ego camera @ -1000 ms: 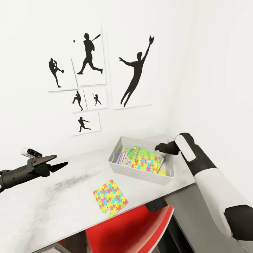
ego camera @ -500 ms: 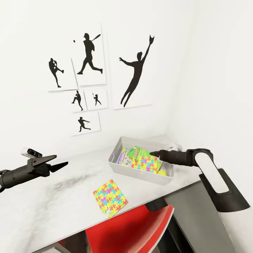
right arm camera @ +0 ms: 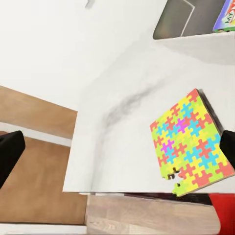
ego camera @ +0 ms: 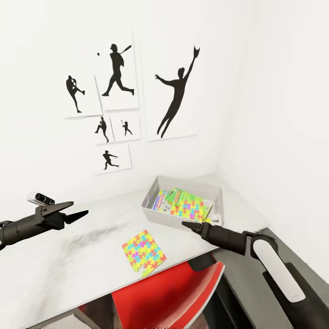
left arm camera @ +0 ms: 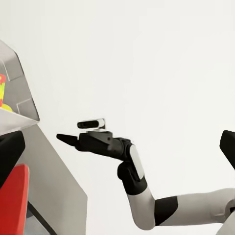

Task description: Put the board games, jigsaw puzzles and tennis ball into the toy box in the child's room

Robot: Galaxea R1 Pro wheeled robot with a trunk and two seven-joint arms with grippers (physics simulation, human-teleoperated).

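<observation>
One jigsaw puzzle [ego camera: 144,252] lies flat on the table [ego camera: 68,260], close to the front edge, and is judged to be the step in hand. The right gripper [ego camera: 186,224] hangs above the tabletop just in front of the toy box [ego camera: 151,211]; in the right wrist view its two fingers [right arm camera: 11,149] stand wide apart at the frame edges with nothing between them. The left gripper [ego camera: 84,213] is held over the left part of the table, well apart from the puzzle; its jaws look open in the head view, holding nothing.

Inside the toy box lie a second puzzle panel [ego camera: 189,209] and flat game boxes [ego camera: 180,196], partly overlapping.

Recommended procedure, as a judgement:
- Bring the right gripper down over the loose puzzle with the fingers kept apart.
- The panel is thin and flat, so a top grasp offers little to bite on. Approach the edge that overhangs, or sits nearest, the table front.
- Watch the red chair [ego camera: 169,297] below: a slipped panel is likely to fall there.
- Lift clear of the box wall before release.
</observation>
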